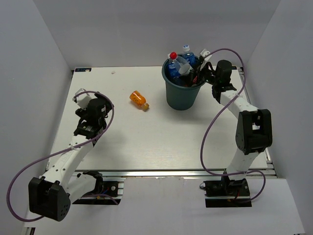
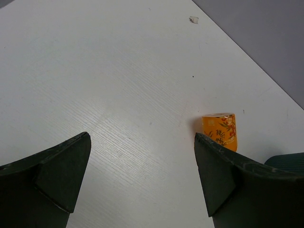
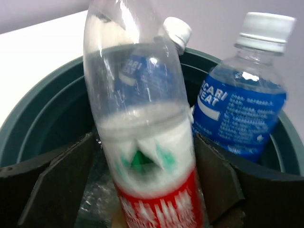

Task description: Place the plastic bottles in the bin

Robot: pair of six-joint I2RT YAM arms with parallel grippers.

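A white bench [image 1: 146, 142] carried everything. On it stood the dark teal bin [image 1: 182, 98], upright and crowded with plastic bottles whose necks rose above its rim; how many it held could not be counted.

The right arm reached to the bin's right rim, its right hand [image 3: 142, 137] hanging over the opening. Its fingers were spread wide, one on each side of a clear bottle with a red label [image 3: 135, 71]. That bottle stood blurred and nearly upright inside the bin; whether the fingers touched it could not be told, but the hand looked released rather than clenched. Behind it, also inside the bin, stood a clear bottle with a blue label [image 3: 242, 109] and a white cap.

The left arm rested well to the left of the bin, its left hand [image 2: 141, 137] released, fingers wide apart and grasping nothing.

One small orange bottle [image 1: 139, 99] lay on its side on the bench, left of the bin and apart from it, between the bin and the left hand.

The step in hand seemed to be dropping the red-labelled bottle into the bin; the orange bottle appeared to be the only one left outside. The next move would likely call for the left hand to travel toward the bin, straddle the lying bottle, clench on it, and carry it over the rim.
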